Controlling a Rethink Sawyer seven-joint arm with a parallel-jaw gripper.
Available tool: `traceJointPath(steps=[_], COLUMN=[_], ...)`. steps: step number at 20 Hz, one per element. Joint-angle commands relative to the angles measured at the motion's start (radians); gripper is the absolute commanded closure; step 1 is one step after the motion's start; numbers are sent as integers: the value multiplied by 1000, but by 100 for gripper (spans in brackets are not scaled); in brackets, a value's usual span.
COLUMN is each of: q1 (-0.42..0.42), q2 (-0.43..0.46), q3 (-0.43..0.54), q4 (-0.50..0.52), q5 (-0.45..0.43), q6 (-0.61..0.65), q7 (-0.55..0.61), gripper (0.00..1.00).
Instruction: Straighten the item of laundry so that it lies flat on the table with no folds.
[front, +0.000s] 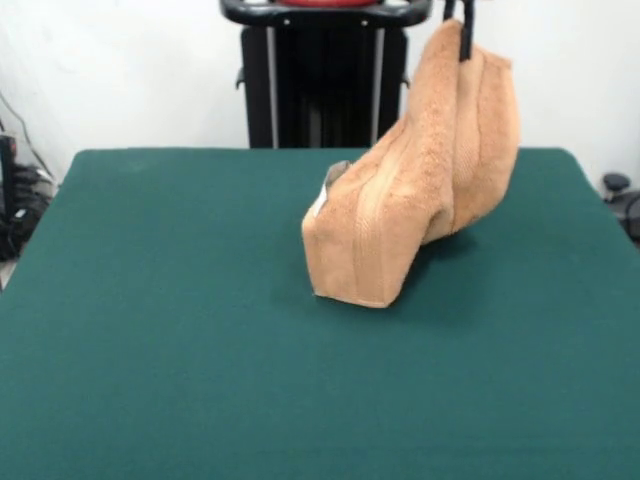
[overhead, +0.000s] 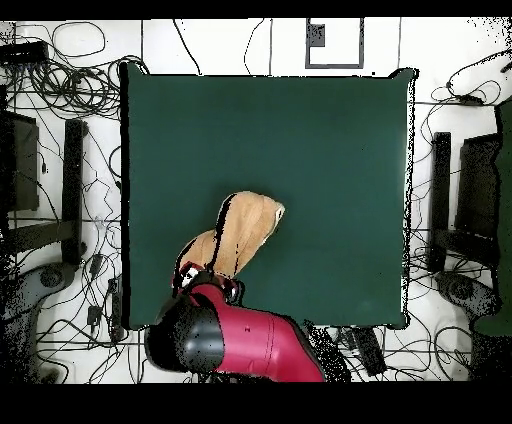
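Hanging doubled and bunched, the towel (front: 430, 180) pinched by a top edge in closed fingers (front: 465, 30), lowest corner just touching the green worktop (front: 180, 330), leaving all spreading and flattening undone.

No legible text, brand, number or sign anywhere, small white label (front: 320, 203) on the towel (front: 420, 170) showing edge-on, too small to read, nothing printed on the counter (front: 150, 300)
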Motion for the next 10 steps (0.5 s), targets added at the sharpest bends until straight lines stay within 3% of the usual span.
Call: traceJointPath(steps=[1, 10], q1=[16, 15], q2=[-104, -123], q3=[5, -11], q4=[91, 38], q5=[83, 83], q6=[182, 282], q7=[163, 157], gripper=[100, 100])
